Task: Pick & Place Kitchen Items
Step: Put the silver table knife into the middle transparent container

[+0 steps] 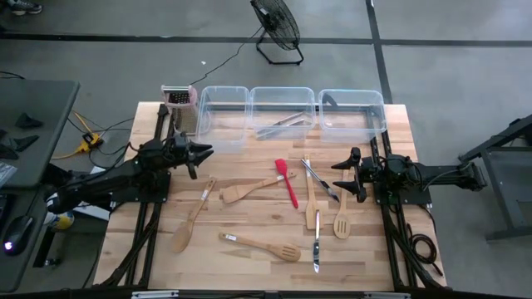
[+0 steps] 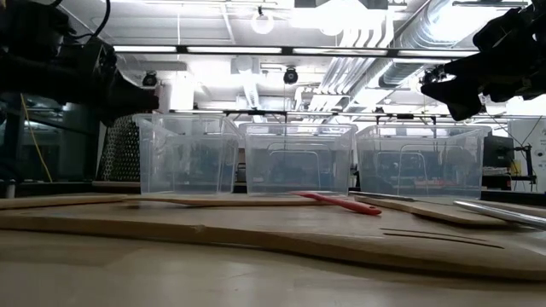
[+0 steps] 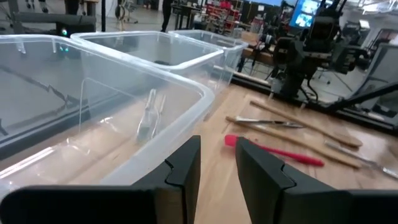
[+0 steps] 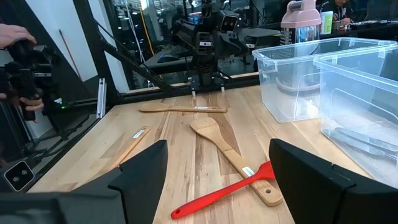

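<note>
Kitchen items lie scattered on the wooden table (image 1: 249, 266): a red spatula (image 1: 287, 183), a wooden spatula (image 1: 248, 190), a wooden spoon (image 1: 193, 220), a slotted wooden spatula (image 1: 264, 247), metal tongs (image 1: 321, 179), another wooden spatula (image 1: 309, 199), a slotted spatula (image 1: 342, 218) and a knife (image 1: 316, 247). One pair of metal tongs (image 1: 283, 123) lies in the middle tub. My left gripper (image 1: 206, 152) (image 3: 217, 146) hangs level near the left tub, fingers a narrow gap apart with nothing between them. My right gripper (image 1: 337, 173) (image 4: 219, 149) hangs level at the table's right, wide open and holding nothing.
Three clear tubs (image 1: 223, 112) (image 1: 283, 106) (image 1: 352, 110) stand in a row along the far edge, with a box grater (image 1: 179, 104) to their left. A fan (image 1: 277, 29) stands on the floor beyond. A person's hands (image 4: 18, 43) show beyond the table's left side.
</note>
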Robot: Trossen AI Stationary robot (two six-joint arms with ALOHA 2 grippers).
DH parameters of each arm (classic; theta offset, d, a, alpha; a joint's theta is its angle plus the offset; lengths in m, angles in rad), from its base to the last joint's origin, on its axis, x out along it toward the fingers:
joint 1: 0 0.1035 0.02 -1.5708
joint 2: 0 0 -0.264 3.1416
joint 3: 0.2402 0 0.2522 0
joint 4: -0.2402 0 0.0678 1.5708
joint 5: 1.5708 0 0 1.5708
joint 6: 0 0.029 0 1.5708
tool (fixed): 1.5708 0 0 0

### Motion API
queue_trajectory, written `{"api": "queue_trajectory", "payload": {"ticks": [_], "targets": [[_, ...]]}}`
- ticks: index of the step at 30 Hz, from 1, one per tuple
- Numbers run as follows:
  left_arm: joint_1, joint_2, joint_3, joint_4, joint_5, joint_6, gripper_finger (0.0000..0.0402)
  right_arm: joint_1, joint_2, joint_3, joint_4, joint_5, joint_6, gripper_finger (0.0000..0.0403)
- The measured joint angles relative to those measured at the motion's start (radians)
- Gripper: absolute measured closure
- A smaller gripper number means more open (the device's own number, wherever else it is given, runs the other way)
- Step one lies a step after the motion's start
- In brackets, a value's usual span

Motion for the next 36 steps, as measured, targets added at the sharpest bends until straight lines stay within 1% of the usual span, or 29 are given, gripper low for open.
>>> {"api": "queue_trajectory", "payload": {"ticks": [5, 7, 10, 16, 36], "targets": [[0.0, -0.102, -0.001, -0.104, -0.014, 0.014, 0.03, 0.0, 0.0, 0.0, 0.0, 0.0, 0.0, 0.0128], [0.0, -0.124, -0.001, -0.127, -0.015, 0.009, 0.03, 0.0, 0.0, 0.0, 0.0, 0.0, 0.0, 0.0128], [0.0, -0.131, 0.002, -0.136, -0.023, 0.008, 0.03, 0.0, 0.0, 0.0, 0.0, 0.0, 0.0, 0.0128], [0.0, -0.13, 0.013, -0.136, -0.078, 0.007, 0.03, 0.0, 0.0, 0.0, 0.0, 0.0, 0.0, 0.0128], [0.0, -0.128, 0.017, -0.136, -0.081, 0.007, 0.03, 0.0, 0.0, 0.0, 0.0, 0.0, 0.0, 0.0128]]}}
